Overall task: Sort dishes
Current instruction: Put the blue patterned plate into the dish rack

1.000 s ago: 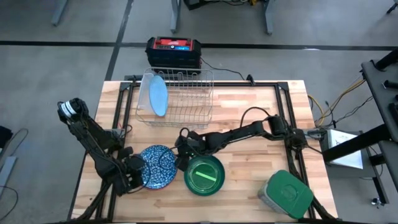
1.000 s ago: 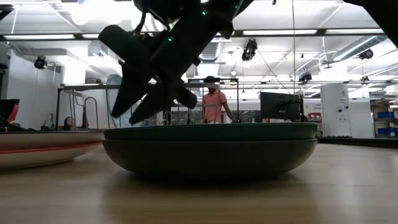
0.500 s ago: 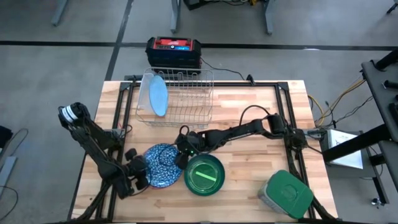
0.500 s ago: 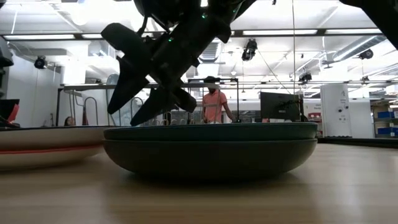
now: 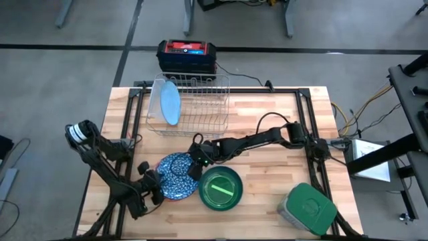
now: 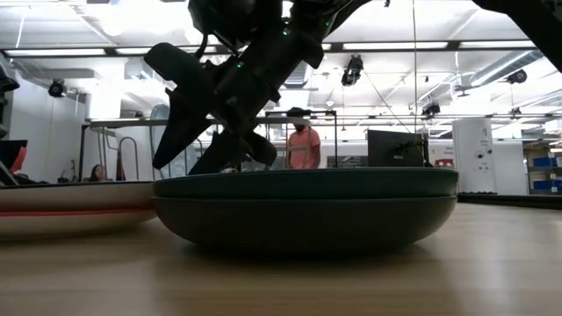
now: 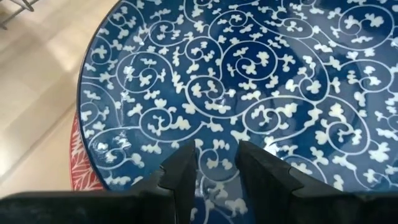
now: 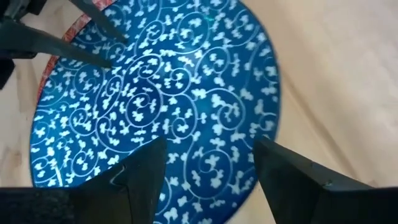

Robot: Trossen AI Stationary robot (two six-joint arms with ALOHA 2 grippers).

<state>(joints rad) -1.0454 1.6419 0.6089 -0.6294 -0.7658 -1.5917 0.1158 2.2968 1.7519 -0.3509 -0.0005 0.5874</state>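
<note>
surface: wood table (image 5: pixel 267 114) | room: person (image 6: pixel 304 146) | left claw (image 7: pixel 214 165) over blue plate (image 5: pixel 175 175) | right claw (image 5: pixel 195 159) spread

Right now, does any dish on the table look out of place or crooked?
Yes. The blue patterned plate sits off-centre on a reddish plate, whose rim shows only on one side. The left gripper is over the blue plate's edge; the right gripper hovers open over it. Nothing looks spilled or broken.
</note>
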